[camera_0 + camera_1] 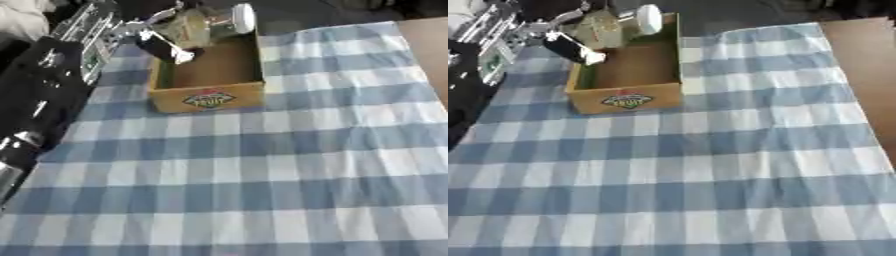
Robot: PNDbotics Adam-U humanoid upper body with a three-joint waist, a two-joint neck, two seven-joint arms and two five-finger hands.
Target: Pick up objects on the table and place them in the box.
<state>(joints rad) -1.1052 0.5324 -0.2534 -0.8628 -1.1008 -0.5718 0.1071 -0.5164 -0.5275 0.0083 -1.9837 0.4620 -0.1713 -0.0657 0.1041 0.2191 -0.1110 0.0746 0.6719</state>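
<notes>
Left robot hand (166, 45) over cardboard box (206, 97) – gripping clear jar (188, 27), white lid – tilted.

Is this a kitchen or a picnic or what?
Probably a table set up for robot practice, not a real picnic. A blue and white checked tablecloth covers it, an open cardboard box with a fruit label stands on top, and the robot's black and silver left hand holds a clear jar with a white lid over the box.
</notes>
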